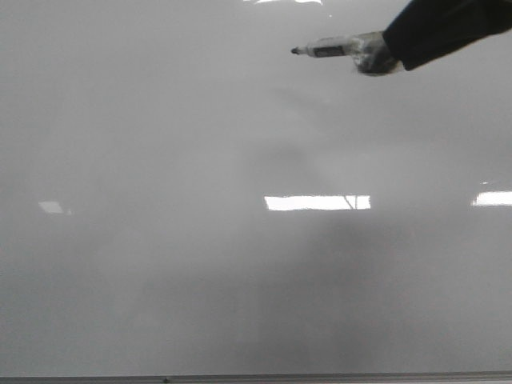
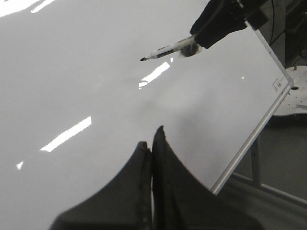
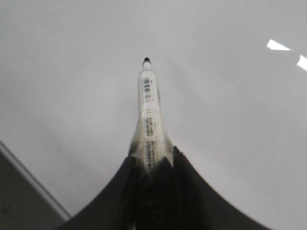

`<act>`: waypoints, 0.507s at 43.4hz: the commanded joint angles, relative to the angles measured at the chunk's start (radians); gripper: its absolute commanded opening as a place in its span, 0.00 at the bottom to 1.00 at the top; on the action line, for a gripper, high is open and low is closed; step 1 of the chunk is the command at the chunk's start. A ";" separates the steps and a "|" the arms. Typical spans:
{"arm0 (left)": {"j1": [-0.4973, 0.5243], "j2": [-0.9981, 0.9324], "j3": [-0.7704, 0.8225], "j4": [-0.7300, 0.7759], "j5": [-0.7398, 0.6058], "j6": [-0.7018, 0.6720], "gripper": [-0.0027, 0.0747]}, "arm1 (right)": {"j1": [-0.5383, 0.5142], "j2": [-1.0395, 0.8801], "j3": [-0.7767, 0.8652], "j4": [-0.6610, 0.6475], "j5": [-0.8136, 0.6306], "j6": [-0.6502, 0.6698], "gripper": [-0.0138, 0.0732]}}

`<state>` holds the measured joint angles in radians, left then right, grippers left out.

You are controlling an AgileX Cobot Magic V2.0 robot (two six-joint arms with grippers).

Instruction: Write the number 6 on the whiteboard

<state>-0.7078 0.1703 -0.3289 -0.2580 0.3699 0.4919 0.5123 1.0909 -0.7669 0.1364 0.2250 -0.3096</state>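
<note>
The whiteboard (image 1: 160, 264) fills the front view, glossy pale grey and blank; no number 6 shows on it. My right gripper (image 1: 376, 54) comes in from the top right, shut on a white marker (image 1: 328, 48) whose black tip points left. In the right wrist view the marker (image 3: 148, 110) sticks out from the shut gripper (image 3: 151, 158) over the board (image 3: 72, 72); I cannot tell whether the tip touches. My left gripper (image 2: 152, 141) is shut and empty above the board (image 2: 72, 72), with the marker (image 2: 168, 48) beyond it.
The board's thin metal frame edge runs along the bottom of the front view (image 1: 256, 378) and shows in the left wrist view (image 2: 254, 129). Bright rectangular light reflections (image 1: 317, 202) lie on the board. Beyond the edge are a stand leg and a white base (image 2: 295, 103).
</note>
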 commanded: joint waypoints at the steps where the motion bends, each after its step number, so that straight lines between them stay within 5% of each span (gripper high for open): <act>1: 0.000 -0.014 -0.019 -0.019 -0.082 -0.013 0.01 | -0.010 0.065 -0.098 0.006 -0.130 0.001 0.09; 22: 0.000 -0.014 -0.019 -0.019 -0.082 -0.013 0.01 | 0.000 0.342 -0.277 0.077 -0.211 0.001 0.09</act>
<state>-0.7078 0.1474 -0.3208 -0.2593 0.3699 0.4919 0.5103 1.4373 -1.0017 0.1986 0.0884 -0.3089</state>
